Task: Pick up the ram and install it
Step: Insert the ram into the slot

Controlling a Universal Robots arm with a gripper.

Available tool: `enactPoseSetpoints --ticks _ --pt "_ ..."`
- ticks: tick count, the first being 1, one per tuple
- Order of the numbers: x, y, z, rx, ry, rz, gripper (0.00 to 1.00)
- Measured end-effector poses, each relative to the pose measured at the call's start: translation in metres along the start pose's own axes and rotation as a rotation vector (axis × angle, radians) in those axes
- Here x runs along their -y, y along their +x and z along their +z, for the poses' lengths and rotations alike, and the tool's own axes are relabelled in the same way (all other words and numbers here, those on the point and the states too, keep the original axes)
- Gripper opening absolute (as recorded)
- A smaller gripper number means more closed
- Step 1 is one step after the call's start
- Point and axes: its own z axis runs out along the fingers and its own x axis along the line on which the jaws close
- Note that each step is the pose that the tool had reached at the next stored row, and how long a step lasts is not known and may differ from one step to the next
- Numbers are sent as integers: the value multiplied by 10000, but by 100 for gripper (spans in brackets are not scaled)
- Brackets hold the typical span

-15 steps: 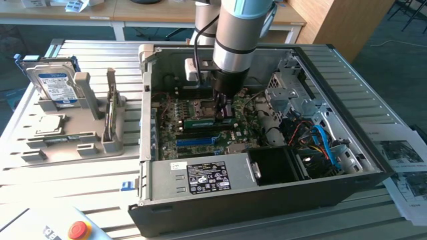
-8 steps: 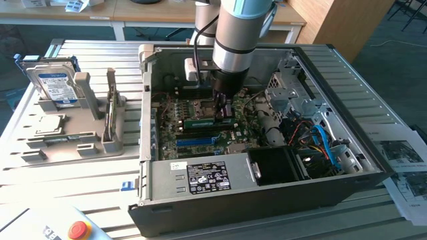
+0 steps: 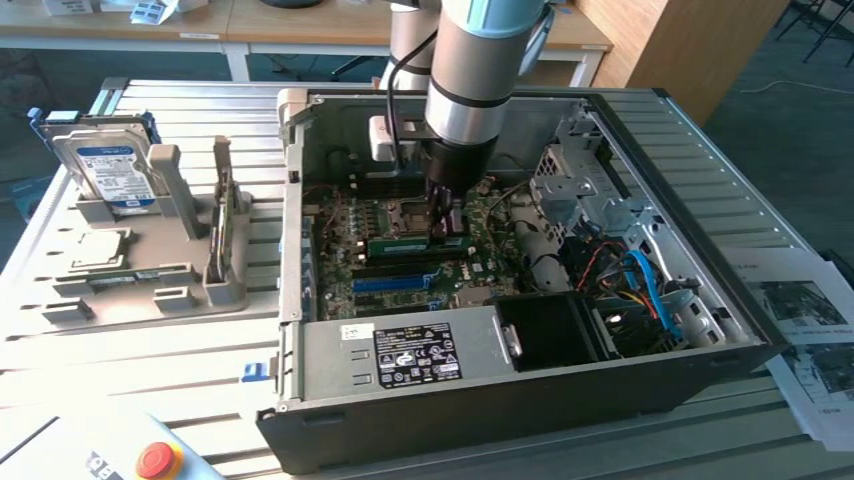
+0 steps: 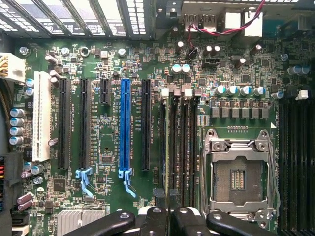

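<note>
My gripper [image 3: 445,228] reaches down into the open computer case [image 3: 747,350], just above the motherboard [image 3: 400,270]. The ram [image 3: 407,244] is a narrow green stick lying along the memory slots right at the fingertips. In the wrist view the gripper [image 4: 167,216] has its black fingers [image 4: 150,219] pressed close together. The ram [image 4: 167,147] shows there edge-on as a thin dark line running away from them over a memory slot. The fingers look shut on the stick. Whether it is seated in the slot is not visible.
Beside the memory slots are the empty processor socket [image 4: 238,172] and a long blue slot strip [image 4: 125,123]. The power supply [image 3: 400,355] and blue cables [image 3: 641,280] crowd the case. On the exterior view's left, a grey fixture [image 3: 160,270] holds a hard drive [image 3: 114,175] and a silver chip [image 3: 96,250].
</note>
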Motion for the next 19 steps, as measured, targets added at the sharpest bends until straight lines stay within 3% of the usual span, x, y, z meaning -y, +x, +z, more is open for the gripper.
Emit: enactPoseSetpoints --ticks 19 --pt "-7 7 1 -1 0 23 12"
